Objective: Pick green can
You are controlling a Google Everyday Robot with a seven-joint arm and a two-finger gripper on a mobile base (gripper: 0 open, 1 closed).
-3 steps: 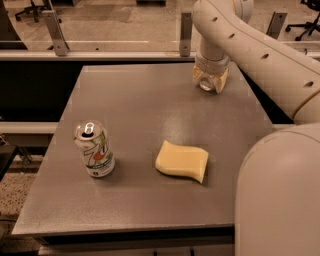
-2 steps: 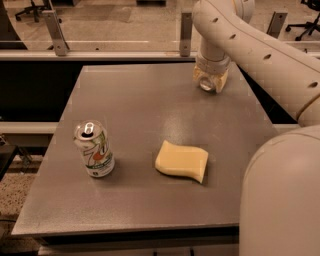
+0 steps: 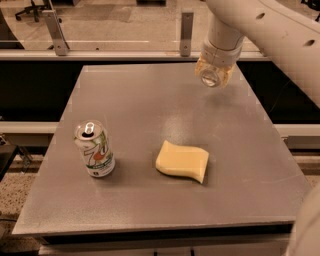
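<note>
Two fingers [image 3: 201, 67] of the gripper [image 3: 214, 71] clasp the green can [image 3: 211, 78] above the table's [image 3: 150, 110] far-right corner.

We read this as an office or lab space: grey counter [image 3: 150, 100], glass partition [image 3: 120, 25] on metal posts [image 3: 186, 32] behind it, wheeled office chair [image 3: 31, 9] on the floor beyond. End effector [image 3: 215, 75] hangs over the counter's far right.
</note>
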